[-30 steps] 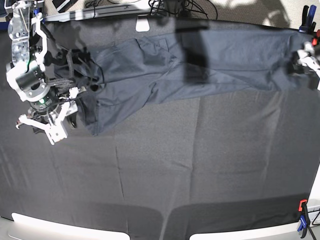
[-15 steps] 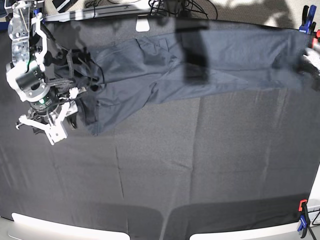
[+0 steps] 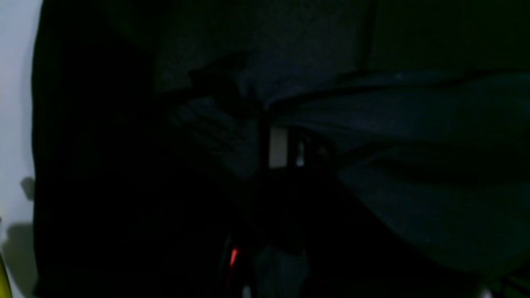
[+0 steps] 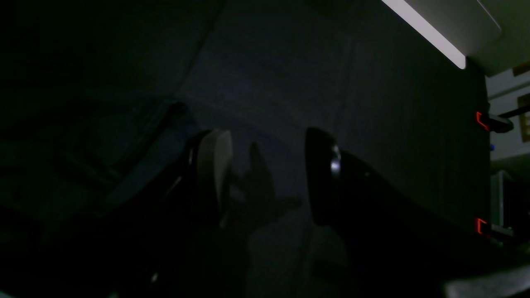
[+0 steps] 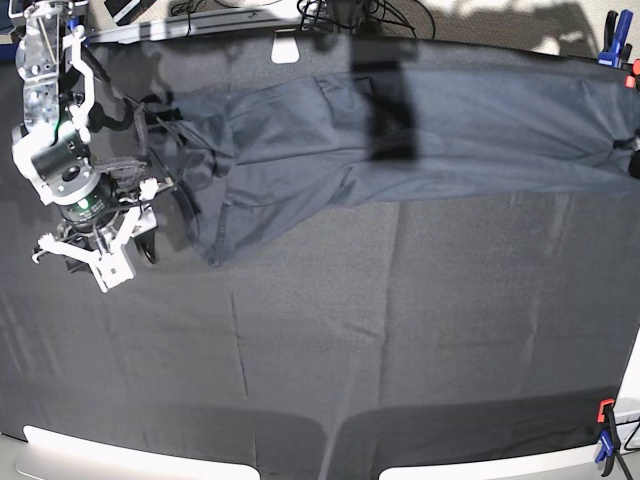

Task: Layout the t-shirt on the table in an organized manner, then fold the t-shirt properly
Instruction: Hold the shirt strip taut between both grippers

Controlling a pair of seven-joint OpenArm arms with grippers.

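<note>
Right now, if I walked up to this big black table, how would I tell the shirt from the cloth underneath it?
Start with the table, draped in matte black cloth, and look along its far edge. The t-shirt is the long wrinkled band stretched there, running from beside the right gripper to the opposite edge. It is a slightly lighter, bluish charcoal with folds and seams, whereas the tablecloth lies flat and blacker.
</note>
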